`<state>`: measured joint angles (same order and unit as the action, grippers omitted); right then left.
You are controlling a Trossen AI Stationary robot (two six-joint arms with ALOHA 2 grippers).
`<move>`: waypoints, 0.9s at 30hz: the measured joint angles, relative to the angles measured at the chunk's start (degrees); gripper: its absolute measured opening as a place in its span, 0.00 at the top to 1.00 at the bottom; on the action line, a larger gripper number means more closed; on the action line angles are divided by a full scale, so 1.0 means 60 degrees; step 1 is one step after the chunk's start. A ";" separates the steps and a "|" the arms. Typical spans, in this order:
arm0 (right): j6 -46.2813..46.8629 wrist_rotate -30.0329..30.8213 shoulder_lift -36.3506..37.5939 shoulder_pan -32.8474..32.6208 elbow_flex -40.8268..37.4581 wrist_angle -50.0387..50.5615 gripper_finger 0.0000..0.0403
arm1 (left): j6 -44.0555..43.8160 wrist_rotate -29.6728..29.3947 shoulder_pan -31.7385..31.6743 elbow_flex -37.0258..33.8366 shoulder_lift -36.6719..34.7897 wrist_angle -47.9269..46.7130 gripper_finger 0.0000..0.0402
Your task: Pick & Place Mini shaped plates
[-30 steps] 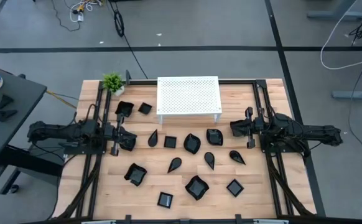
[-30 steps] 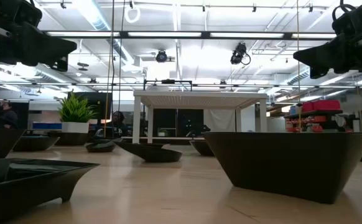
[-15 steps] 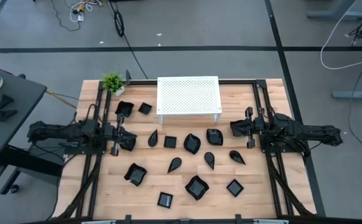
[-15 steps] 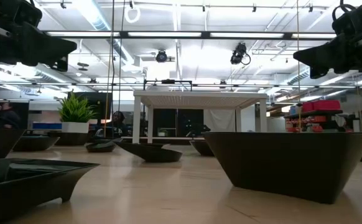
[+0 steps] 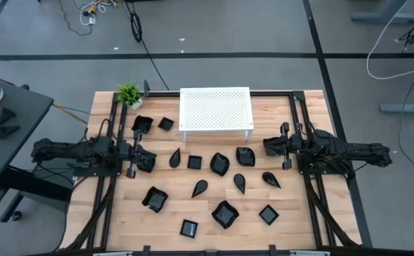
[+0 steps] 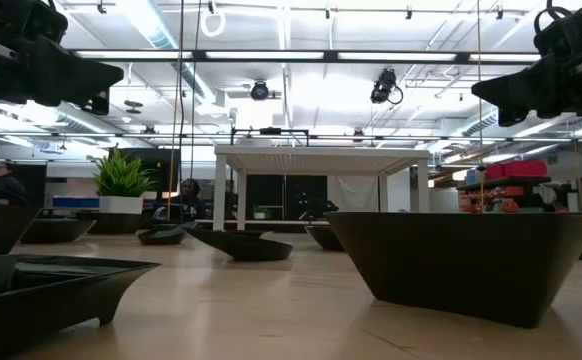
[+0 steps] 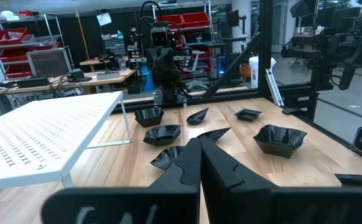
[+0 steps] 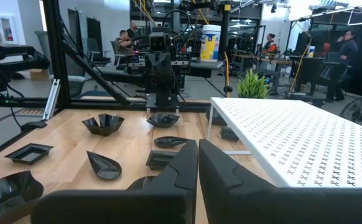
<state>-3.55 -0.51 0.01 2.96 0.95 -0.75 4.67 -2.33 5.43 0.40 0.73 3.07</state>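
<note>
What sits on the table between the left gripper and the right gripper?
In the high view, a row of mini shaped plates lies between the shut left gripper and the shut right gripper, both empty. The white perforated stand sits behind that line.

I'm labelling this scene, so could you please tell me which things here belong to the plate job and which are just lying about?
Job:
- black plates, scattered over the table

Lying about:
- white stand
- plant
</note>
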 joint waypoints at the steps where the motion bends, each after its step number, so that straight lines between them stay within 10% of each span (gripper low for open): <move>1: 0.0000 0.0000 0.0000 0.0003 0.0004 0.0000 0.95 | 0.0000 -0.0003 0.0003 0.0004 0.0000 0.0000 0.99; 27: 0.0002 0.0000 0.0000 0.0000 0.0000 -0.0192 0.95 | 0.0000 0.0000 0.0000 0.0003 0.0000 0.0000 0.99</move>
<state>-3.54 -0.51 0.01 2.96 0.95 -1.90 4.67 -2.33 5.43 0.42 0.73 3.07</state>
